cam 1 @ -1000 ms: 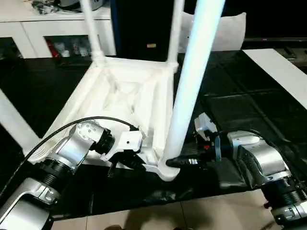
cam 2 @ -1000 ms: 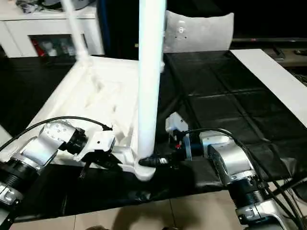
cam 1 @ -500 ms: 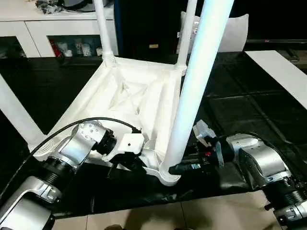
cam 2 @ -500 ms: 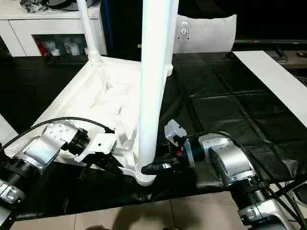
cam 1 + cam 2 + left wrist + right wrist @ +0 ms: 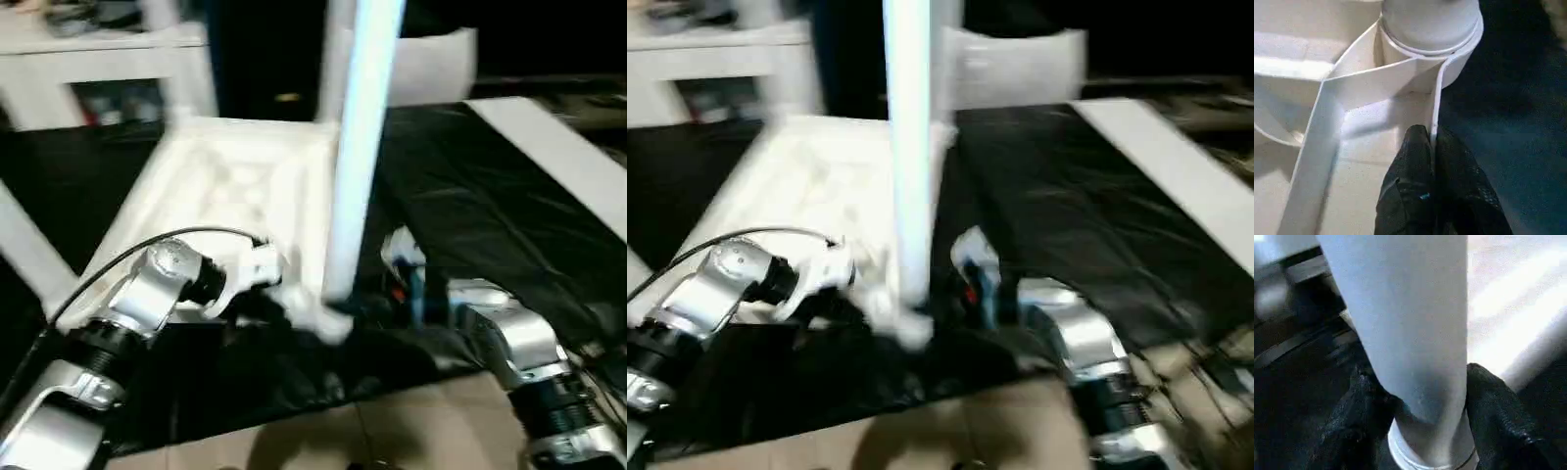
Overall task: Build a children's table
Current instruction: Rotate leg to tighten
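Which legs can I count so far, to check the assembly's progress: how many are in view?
4, blurred. Near-corner leg rises between the grippers; far-left leg and far-right leg stand at the tabletop's far corners; another leg slants at the left edge.

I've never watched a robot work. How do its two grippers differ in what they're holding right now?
The left gripper pinches the tabletop's thin raised rim, jaws nearly together; the right gripper straddles the thick near leg just above its socket, jaws set wide. Both have black fingers and work at the same corner.
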Available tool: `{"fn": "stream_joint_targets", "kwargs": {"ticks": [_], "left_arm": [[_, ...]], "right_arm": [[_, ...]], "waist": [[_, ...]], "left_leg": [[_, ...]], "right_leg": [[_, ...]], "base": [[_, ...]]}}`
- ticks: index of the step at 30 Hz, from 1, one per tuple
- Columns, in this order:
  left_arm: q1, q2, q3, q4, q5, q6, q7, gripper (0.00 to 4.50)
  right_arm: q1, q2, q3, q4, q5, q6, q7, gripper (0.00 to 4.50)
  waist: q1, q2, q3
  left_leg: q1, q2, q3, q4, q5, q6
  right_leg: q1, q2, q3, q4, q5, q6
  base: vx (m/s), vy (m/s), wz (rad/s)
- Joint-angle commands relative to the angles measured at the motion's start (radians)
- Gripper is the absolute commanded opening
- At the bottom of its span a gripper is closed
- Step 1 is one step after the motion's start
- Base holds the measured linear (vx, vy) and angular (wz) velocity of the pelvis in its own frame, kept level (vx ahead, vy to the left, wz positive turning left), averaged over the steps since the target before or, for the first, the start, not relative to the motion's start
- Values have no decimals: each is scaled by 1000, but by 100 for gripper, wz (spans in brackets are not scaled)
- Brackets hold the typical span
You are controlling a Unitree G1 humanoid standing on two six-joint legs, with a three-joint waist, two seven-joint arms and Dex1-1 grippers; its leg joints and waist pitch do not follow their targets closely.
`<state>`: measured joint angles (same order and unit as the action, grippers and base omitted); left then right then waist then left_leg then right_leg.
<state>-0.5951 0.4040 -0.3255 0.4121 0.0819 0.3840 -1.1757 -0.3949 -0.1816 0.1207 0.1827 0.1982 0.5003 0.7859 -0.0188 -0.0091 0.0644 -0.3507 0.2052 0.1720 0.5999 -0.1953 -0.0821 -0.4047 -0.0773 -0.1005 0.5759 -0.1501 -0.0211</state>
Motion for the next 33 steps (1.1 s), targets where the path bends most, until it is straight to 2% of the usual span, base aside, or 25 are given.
{"fn": "stream_joint_targets", "kwargs": {"ticks": [1,3,4,5,7,8,10,11,12,14,16,17,18,21,22,23,24,25,26,27,29,30,31,32,33], "left_arm": [[-1,-112,-9,-90,-59,66,63,0],[2,-139,5,-109,-58,115,106,0],[4,-146,7,-115,-57,127,117,0],[8,-176,19,-132,-52,164,174,0],[8,-190,26,-134,-48,172,203,0],[10,-235,49,-151,-46,204,268,0],[12,-273,69,-173,-52,235,313,0],[12,-281,73,-179,-54,246,325,0],[12,-282,73,-181,-53,252,331,0],[10,-273,68,-175,-48,242,326,0],[9,-255,60,-171,-42,231,317,0],[9,-254,59,-170,-42,230,316,0],[10,-242,56,-173,-41,228,310,0],[12,-214,53,-176,-41,209,285,0],[12,-208,52,-177,-42,203,278,0],[13,-192,49,-169,-44,181,254,0],[13,-165,42,-150,-47,124,209,0],[13,-157,40,-144,-48,111,195,0],[8,-127,29,-114,-46,56,147,0],[7,-124,28,-110,-47,48,139,0],[0,-79,6,-75,-53,-44,45,0],[-1,-74,3,-73,-53,-55,35,0],[-2,-68,-1,-69,-53,-68,22,0],[-4,-43,-18,-64,-60,-101,-38,0],[-6,-16,-41,-60,-58,-132,-92,0]], "right_arm": [[-36,88,28,17,-33,33,-169,200],[-39,126,7,22,-51,45,-253,199],[-40,137,1,23,-55,47,-275,199],[-42,181,-23,25,-65,55,-355,199],[-43,198,-33,29,-70,56,-388,199],[-42,225,-40,38,-82,27,-432,199],[-36,246,-39,39,-88,-6,-450,199],[-34,251,-39,37,-89,-10,-458,232],[-29,254,-40,34,-87,-19,-459,252],[-26,251,-41,30,-82,-27,-447,271],[-24,240,-41,25,-79,-45,-431,278],[-24,240,-41,25,-79,-47,-430,305],[-23,232,-40,22,-79,-60,-418,305],[-15,195,-28,13,-80,-100,-363,323],[-14,188,-28,11,-78,-103,-355,345],[-7,167,-30,0,-63,-108,-315,350],[3,132,-32,-18,-39,-101,-251,353],[6,120,-32,-23,-33,-96,-231,353],[16,54,-26,-32,-16,-98,-133,369],[17,47,-26,-32,-15,-100,-124,384],[23,-29,-20,-28,-1,-125,-8,393],[24,-36,-20,-27,1,-128,5,398],[24,-45,-19,-27,4,-132,22,406],[24,-90,-12,-23,16,-144,103,420],[24,-131,-5,-19,29,-152,180,439]], "waist": [[0,-4,-55],[-13,-1,-57],[-20,-2,-57],[-24,-3,-58],[-24,-2,-59],[-23,-1,-63],[-18,5,-67],[-18,5,-69],[-17,3,-73],[-16,4,-73],[-15,6,-73],[-15,5,-73],[-14,6,-72],[-12,7,-70],[-10,8,-69],[-10,2,-68],[-6,4,-68],[-1,5,-67],[3,5,-67],[9,1,-68],[21,4,-66],[24,4,-66],[29,5,-67],[38,7,-69],[43,5,-69]], "left_leg": [[-9,8,-19,-75,-285,-7],[-7,6,-18,-71,-278,5],[-5,5,-16,-69,-274,17],[-7,5,-15,-70,-263,26],[-4,5,-13,-69,-253,34],[-6,10,-10,-71,-221,41],[-7,14,-9,-71,-185,45],[-11,15,-10,-71,-171,48],[-16,16,-9,-70,-134,60],[-20,14,-7,-67,-113,77],[-20,15,-7,-68,-101,86],[-18,15,-6,-67,-103,88],[-18,15,-5,-67,-102,88],[-16,17,-5,-68,-126,86],[-16,18,-6,-69,-132,83],[-14,18,-4,-70,-141,80],[-14,18,-6,-70,-145,81],[-13,17,-5,-69,-156,87],[-11,20,-4,-70,-150,86],[-11,17,-5,-69,-150,89],[-7,20,-3,-69,-156,94],[-7,22,-2,-70,-158,91],[-4,23,-1,-70,-154,86],[4,26,0,-70,-148,80],[3,26,-1,-71,-156,81]], "right_leg": [[50,-65,27,-101,-632,-51],[47,-65,29,-103,-619,-56],[42,-63,32,-104,-597,-70],[44,-61,32,-101,-575,-80],[41,-59,34,-100,-553,-90],[43,-57,41,-89,-478,-117],[48,-57,45,-77,-379,-152],[50,-56,46,-72,-343,-163],[55,-54,48,-60,-253,-190],[58,-55,49,-57,-213,-206],[60,-57,50,-54,-189,-216],[60,-56,51,-55,-186,-219],[60,-57,51,-55,-186,-222],[59,-57,51,-58,-209,-218],[59,-57,51,-59,-218,-216],[58,-57,52,-61,-235,-213],[58,-58,51,-61,-245,-211],[60,-57,51,-65,-264,-199],[56,-58,53,-63,-257,-199],[58,-55,51,-65,-261,-193],[53,-59,53,-66,-278,-187],[54,-60,54,-65,-283,-187],[52,-60,55,-63,-280,-188],[47,-59,57,-58,-242,-208],[50,-58,55,-57,-243,-208]], "base": [[0,0,0],[0,0,0],[0,0,0],[0,0,0],[0,0,0],[0,0,0],[0,0,0],[0,0,0],[0,0,0],[0,0,0],[0,0,0],[0,0,0],[0,0,0],[0,0,0],[0,0,0],[0,0,0],[0,0,0],[0,0,0],[0,0,0],[0,0,0],[0,0,0],[0,0,0],[0,0,0],[0,0,0],[0,0,0]]}}
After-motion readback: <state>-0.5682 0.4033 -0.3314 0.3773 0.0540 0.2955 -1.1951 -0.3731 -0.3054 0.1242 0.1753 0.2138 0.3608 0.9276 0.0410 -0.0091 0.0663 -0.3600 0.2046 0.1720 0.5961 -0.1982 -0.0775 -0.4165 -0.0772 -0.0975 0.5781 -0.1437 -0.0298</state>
